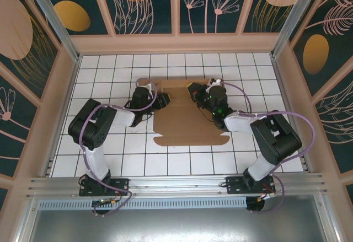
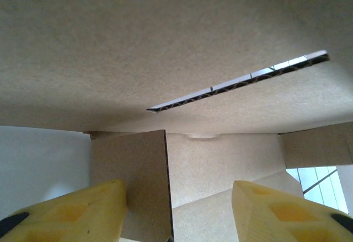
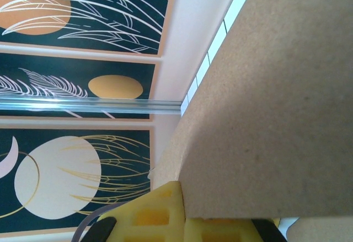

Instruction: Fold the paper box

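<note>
Top external: right hand [image 1: 194, 93] pinches a paper box [image 1: 187, 126] flap, likely to raise it, while left hand [image 1: 164, 100] stands half-wide astride another.

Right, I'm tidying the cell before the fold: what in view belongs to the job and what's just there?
Job: paper box, left claw, right claw.
Just there: white tiled table, patterned wall panels, metal frame.

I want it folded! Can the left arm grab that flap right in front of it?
Probably yes. The left gripper is open, and the flap stands right before it, its edge in the gap between the fingers, with nothing in the way.
</note>
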